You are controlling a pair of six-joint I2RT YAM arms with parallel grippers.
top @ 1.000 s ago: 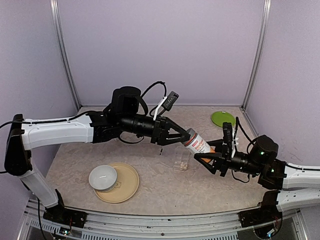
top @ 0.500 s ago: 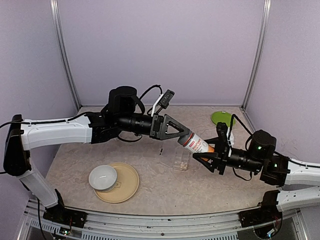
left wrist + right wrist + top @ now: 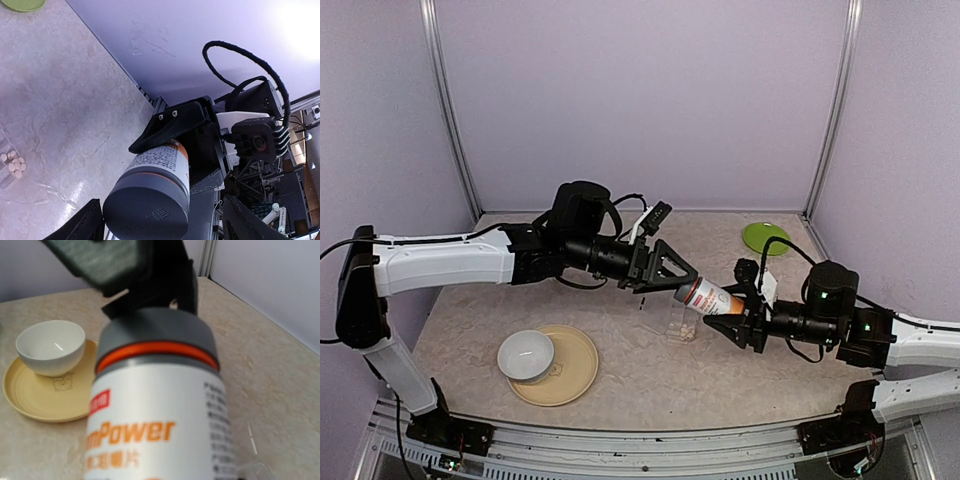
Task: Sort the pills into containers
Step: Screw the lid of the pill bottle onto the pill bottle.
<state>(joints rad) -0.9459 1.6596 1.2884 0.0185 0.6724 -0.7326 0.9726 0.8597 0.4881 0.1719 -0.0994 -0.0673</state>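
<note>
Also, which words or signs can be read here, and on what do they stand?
"mPower": orange letters on the bottle, right wrist view; the word's start is hidden.
Red badge and the bottom line of characters: too blurred to read.
Fine print on the label's side, both wrist views: too small to read.

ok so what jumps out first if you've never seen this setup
A grey-capped bottle hangs in mid-air at the centre, between the two arms: the right end effector grips its body, and the left end effector is at its cap. Below it lies a clear pill box with pale pills; a white bowl on a yellow plate sits front left.
</note>
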